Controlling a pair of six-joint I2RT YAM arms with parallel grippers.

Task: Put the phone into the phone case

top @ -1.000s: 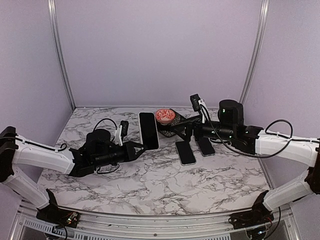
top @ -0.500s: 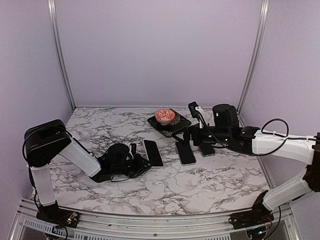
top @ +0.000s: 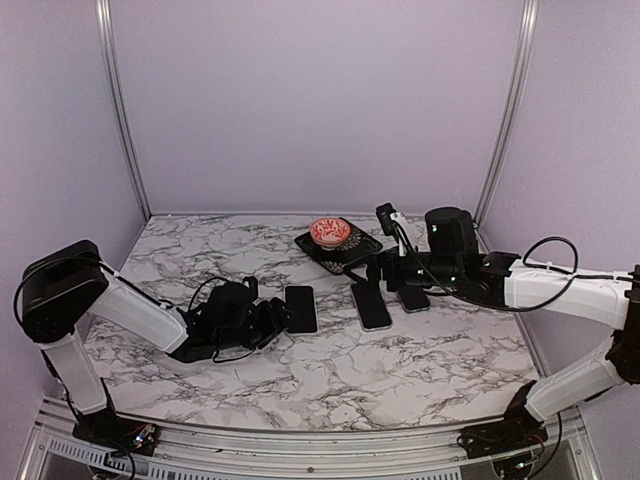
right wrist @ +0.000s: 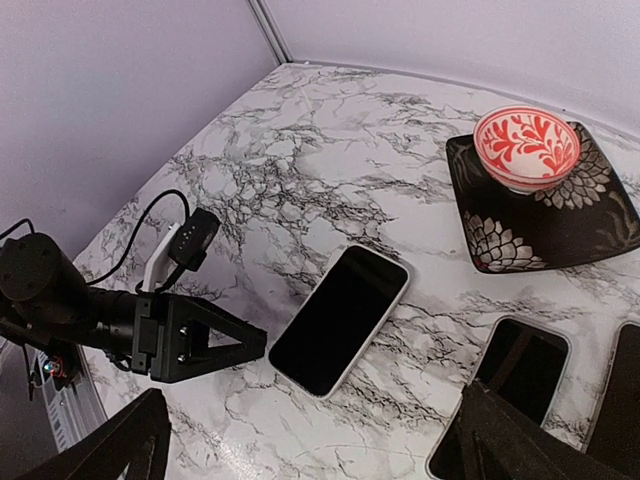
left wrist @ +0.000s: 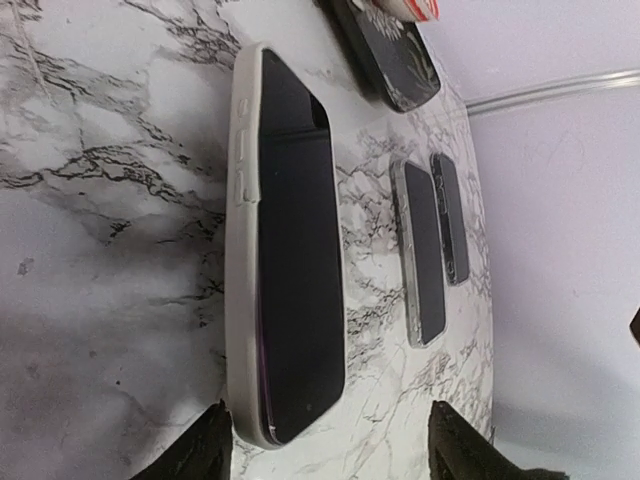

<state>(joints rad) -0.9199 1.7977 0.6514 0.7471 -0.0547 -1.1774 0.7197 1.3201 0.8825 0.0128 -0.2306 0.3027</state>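
A dark-screened phone sits inside its white phone case (top: 300,308) and lies flat on the marble, left of centre. In the left wrist view, the cased phone (left wrist: 290,270) has its near end between the tips of my left gripper (left wrist: 325,450), which is open and grips nothing. From above, the left gripper (top: 272,318) lies low just left of the phone. My right gripper (top: 380,272) hovers open and empty right of centre. The right wrist view looks down on the cased phone (right wrist: 340,318) and the left gripper (right wrist: 205,345).
Two more phones (top: 370,305) (top: 412,295) lie side by side under the right arm. A red-patterned bowl (top: 329,232) stands on a black plate (top: 350,250) at the back. Purple walls close in the table.
The left gripper brought the cased phone down from mid-air, laid it flat on the marble and opened, letting go. The left arm came down. The right gripper hardly moved.
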